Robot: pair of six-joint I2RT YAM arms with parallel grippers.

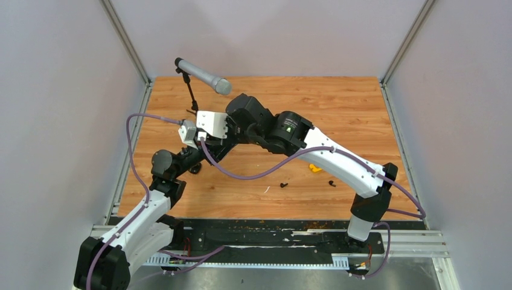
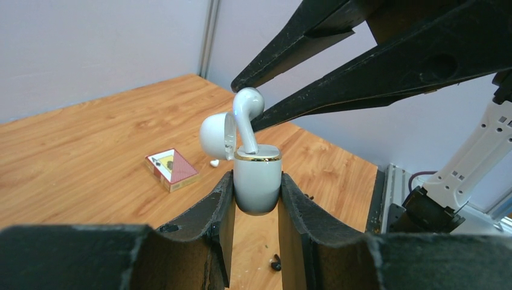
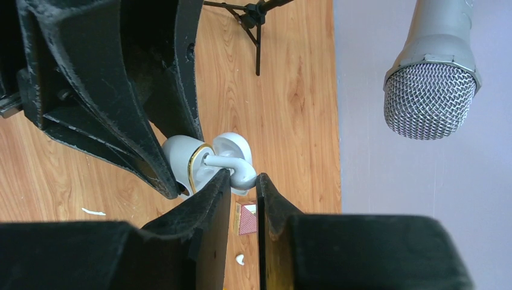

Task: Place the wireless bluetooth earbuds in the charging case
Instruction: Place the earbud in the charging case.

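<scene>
My left gripper (image 2: 258,181) is shut on a white charging case (image 2: 258,187) with a gold rim, held upright with its lid (image 2: 216,136) open. A white earbud (image 2: 247,115) stands with its stem in the case. My right gripper (image 3: 243,177) is shut on this earbud's head (image 3: 241,173), reaching in from above the case (image 3: 181,160). A second white earbud (image 2: 214,162) lies on the table beside a card box. Two black earbuds (image 1: 284,184) (image 1: 331,183) lie on the wood near the front. In the top view both grippers are hidden under the wrists.
A red-backed card box (image 2: 172,169) lies on the wooden table (image 1: 338,115). A grey microphone (image 1: 202,75) on a small tripod stands at the back left, close above the grippers. A yellow piece (image 1: 314,168) and a thin white sliver (image 1: 267,190) lie near the black earbuds.
</scene>
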